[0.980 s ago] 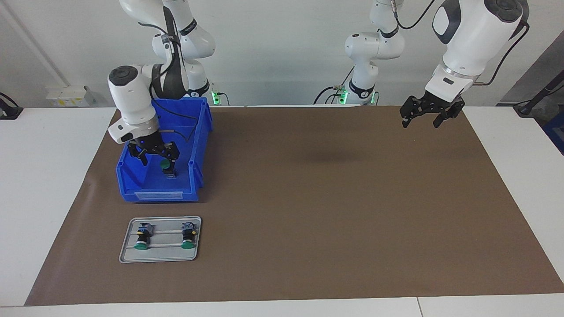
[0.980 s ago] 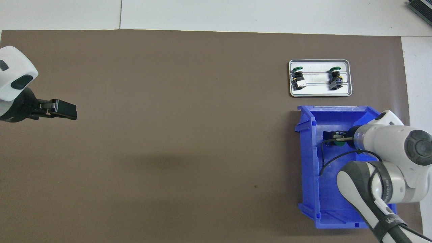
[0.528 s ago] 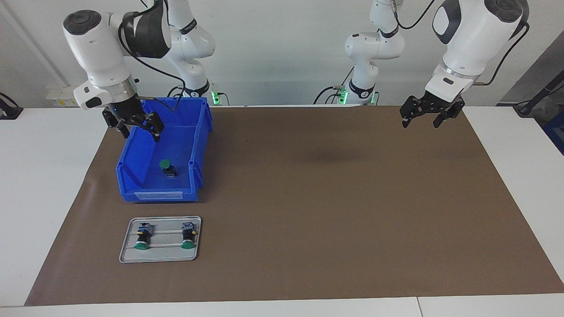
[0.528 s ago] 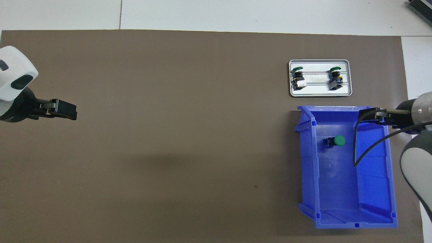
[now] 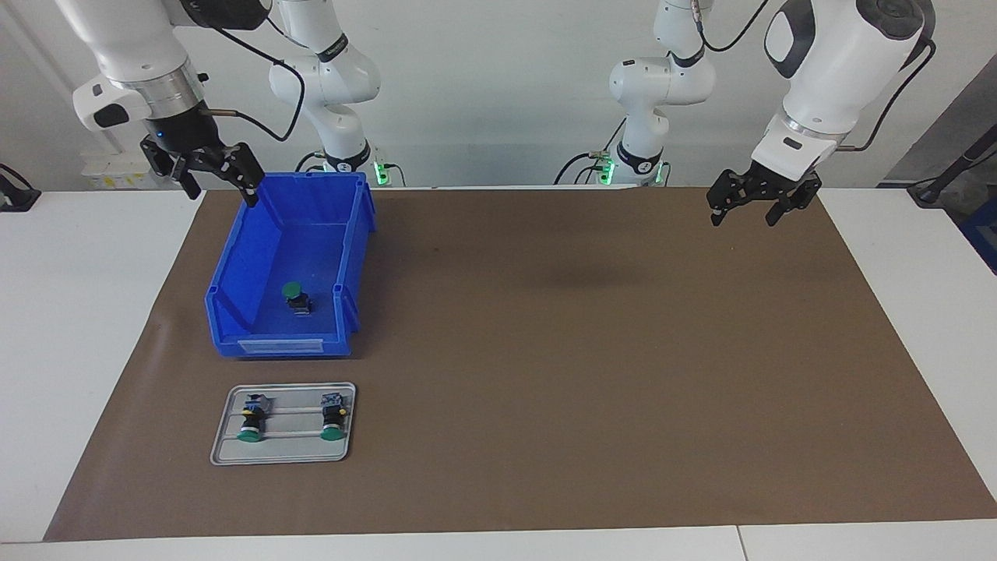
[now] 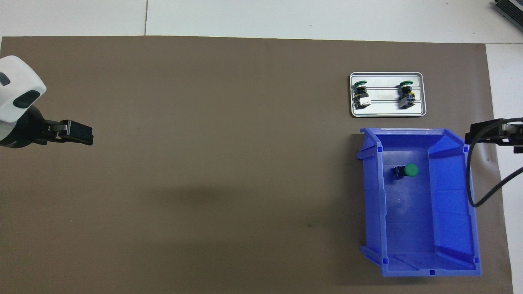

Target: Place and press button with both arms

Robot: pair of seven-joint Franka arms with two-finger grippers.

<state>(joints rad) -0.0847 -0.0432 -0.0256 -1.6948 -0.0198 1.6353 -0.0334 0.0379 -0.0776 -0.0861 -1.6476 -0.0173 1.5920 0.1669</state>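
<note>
Going across the facing view from its left side. Right gripper point(image 5: 213, 174) is up in the air over the edge of the brown mat point(image 5: 545, 351) at the right arm's end of the table, just past the blue bin's corner farthest from the robots. Jaws spread wide, nothing between them. In the overhead view the right gripper point(image 6: 488, 132) shows only at the frame edge, beside the bin's outer wall, a black cable looping down from it.

Blue bin point(image 5: 234, 304) sits on the mat at the right arm's end. The button point(image 5: 296, 297) lies loose on the bin floor, green cap up and tilted, dark body beside it; nothing touches it. Overhead view has the button point(image 6: 405, 170) in the half of the bin point(image 6: 449, 228) farther from the robots, closer to the wall that faces the middle of the table.

Farther from the robots than the bin, close to it, a small metal tray point(image 5: 226, 452) lies flat on the mat. Two more green-capped buttons point(image 5: 250, 421) lie on their sides on it, one toward each end, caps pointing away from the robots.

Middle of the mat is bare brown.

Left gripper point(image 5: 754, 201) waits raised over the mat at the left arm's end. Jaws open, holding nothing, well apart from the bin and tray. Overhead view shows it point(image 6: 79, 134) pointing toward the table's middle.
</note>
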